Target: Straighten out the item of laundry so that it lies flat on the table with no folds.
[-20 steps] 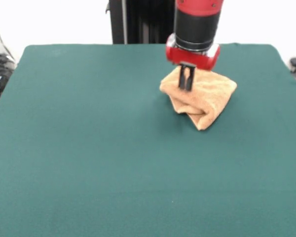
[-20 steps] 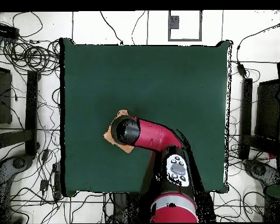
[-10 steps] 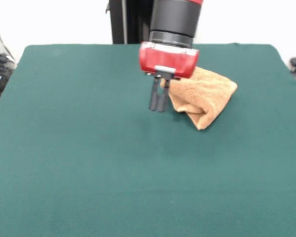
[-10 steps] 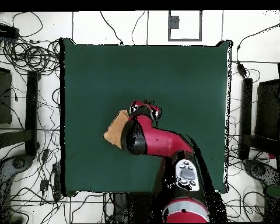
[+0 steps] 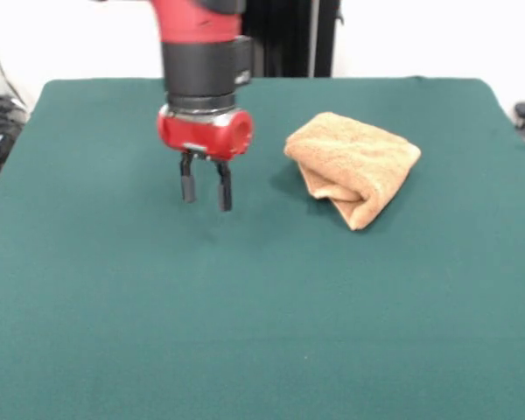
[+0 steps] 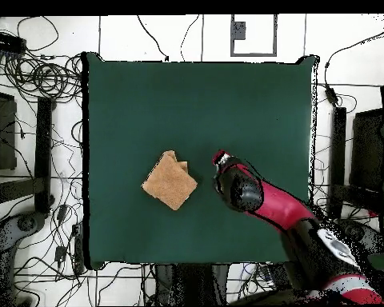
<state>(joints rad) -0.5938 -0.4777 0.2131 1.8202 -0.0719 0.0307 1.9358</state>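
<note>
Towel (image 5: 354,166) folded on table (image 5: 262,332), unlabelled; gripper (image 5: 204,188) fingers (image 5: 187,186) apart, empty, beside it.

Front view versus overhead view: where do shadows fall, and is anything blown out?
Front view: the wall behind the dark green cloth table is blown out white; soft shadows lie beneath the open black gripper and beside the folded orange-tan terry towel. Overhead view: even light, with no distinct shadow at the towel.

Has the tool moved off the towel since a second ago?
Yes. In the front view the tool has swung left, clear of the towel, which stays put, folded on the table. It is now open.
</note>
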